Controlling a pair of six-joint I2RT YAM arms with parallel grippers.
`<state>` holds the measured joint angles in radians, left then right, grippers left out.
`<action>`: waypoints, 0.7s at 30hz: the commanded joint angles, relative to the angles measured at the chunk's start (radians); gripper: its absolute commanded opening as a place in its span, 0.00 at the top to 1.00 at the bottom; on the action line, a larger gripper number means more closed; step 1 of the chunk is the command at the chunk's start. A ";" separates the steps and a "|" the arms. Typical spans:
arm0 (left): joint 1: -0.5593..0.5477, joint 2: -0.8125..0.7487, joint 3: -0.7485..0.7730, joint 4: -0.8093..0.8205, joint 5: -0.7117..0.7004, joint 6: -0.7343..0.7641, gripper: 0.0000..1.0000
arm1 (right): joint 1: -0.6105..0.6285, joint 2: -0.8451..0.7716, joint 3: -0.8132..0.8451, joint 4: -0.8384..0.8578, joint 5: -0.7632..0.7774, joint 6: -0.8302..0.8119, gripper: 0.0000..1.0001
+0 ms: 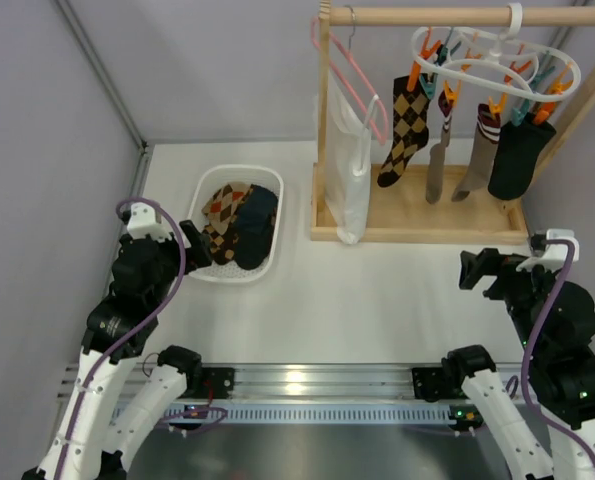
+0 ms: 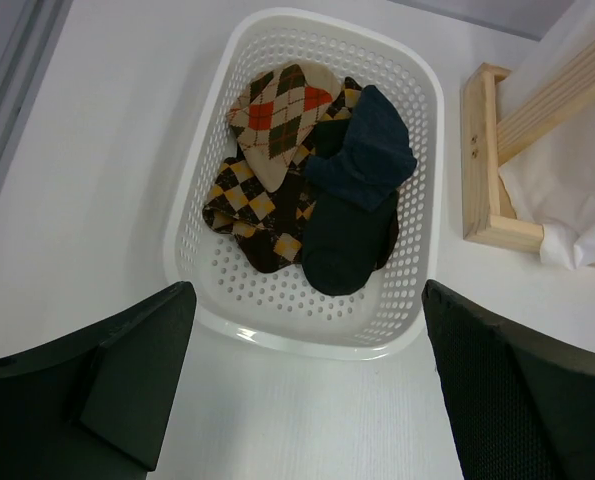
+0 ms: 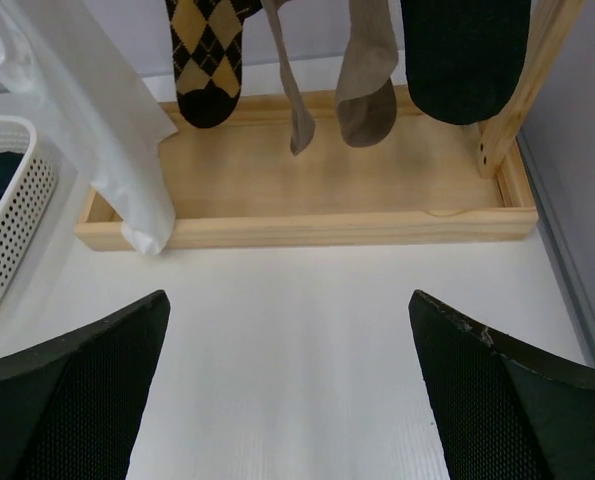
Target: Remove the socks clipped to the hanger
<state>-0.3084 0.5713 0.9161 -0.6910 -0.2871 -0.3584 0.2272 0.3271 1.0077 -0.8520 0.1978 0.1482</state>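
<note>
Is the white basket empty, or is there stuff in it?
Not empty. The basket holds argyle socks and a navy sock lying on its bottom.

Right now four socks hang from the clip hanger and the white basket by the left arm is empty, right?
Not quite: the white basket is not empty. The left wrist view shows argyle socks and a dark navy sock lying in it. The four socks do hang from the clip hanger.
</note>
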 commanded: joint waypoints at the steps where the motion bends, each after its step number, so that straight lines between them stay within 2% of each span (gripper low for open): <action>1: -0.003 -0.001 0.012 0.036 -0.021 -0.011 0.02 | 0.011 -0.005 0.003 0.056 0.049 0.031 0.01; 6: -0.003 0.004 0.007 0.036 0.009 -0.030 0.02 | 0.011 -0.029 -0.032 0.111 0.089 0.089 0.01; 9: -0.003 0.013 0.006 0.036 0.029 -0.053 0.02 | 0.011 -0.088 -0.088 0.207 0.112 0.167 0.01; 12: -0.003 0.018 0.004 0.035 0.058 -0.088 0.02 | 0.011 -0.132 -0.176 0.349 0.028 0.180 0.01; 16: -0.003 0.027 -0.014 0.041 0.091 -0.114 0.02 | 0.011 0.035 -0.196 0.384 0.029 0.201 0.01; 21: -0.001 0.079 -0.026 0.038 0.117 -0.065 0.02 | 0.011 0.187 -0.254 0.580 -0.005 0.111 0.00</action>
<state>-0.3084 0.6212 0.9031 -0.6888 -0.2089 -0.4427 0.2272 0.4583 0.7773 -0.4511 0.2115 0.3080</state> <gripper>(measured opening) 0.984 0.993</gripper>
